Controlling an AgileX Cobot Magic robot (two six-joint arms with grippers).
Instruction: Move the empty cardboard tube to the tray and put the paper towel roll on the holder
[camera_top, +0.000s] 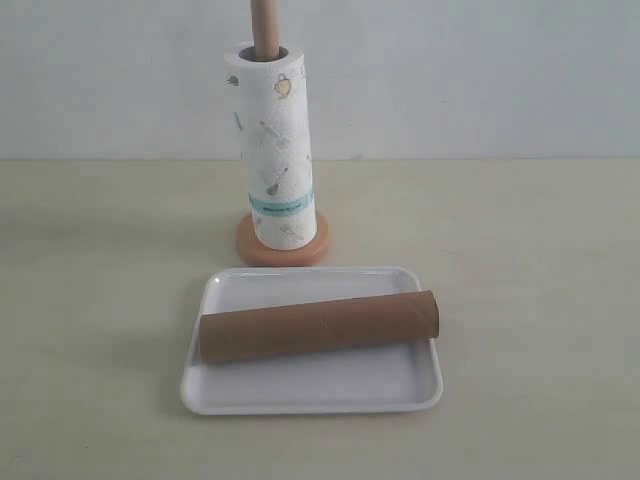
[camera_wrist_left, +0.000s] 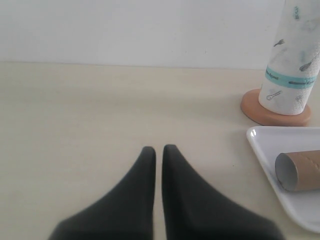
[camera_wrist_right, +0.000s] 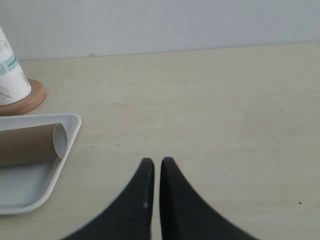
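The brown cardboard tube (camera_top: 320, 325) lies on its side across the white tray (camera_top: 310, 392). Behind the tray, the paper towel roll (camera_top: 270, 150) stands upright on the wooden holder (camera_top: 283, 243), with the pole (camera_top: 265, 28) rising through its core. Neither gripper shows in the exterior view. My left gripper (camera_wrist_left: 159, 149) is shut and empty over bare table, apart from the tray (camera_wrist_left: 300, 207), the tube's end (camera_wrist_left: 299, 171) and the roll (camera_wrist_left: 292, 65). My right gripper (camera_wrist_right: 156, 161) is also shut and empty, on the other side of the tray (camera_wrist_right: 30, 192) and the tube (camera_wrist_right: 30, 144).
The beige table (camera_top: 520, 300) runs back to a pale wall (camera_top: 450, 70). The holder's disc base (camera_wrist_right: 25, 100) shows at the edge of the right wrist view.
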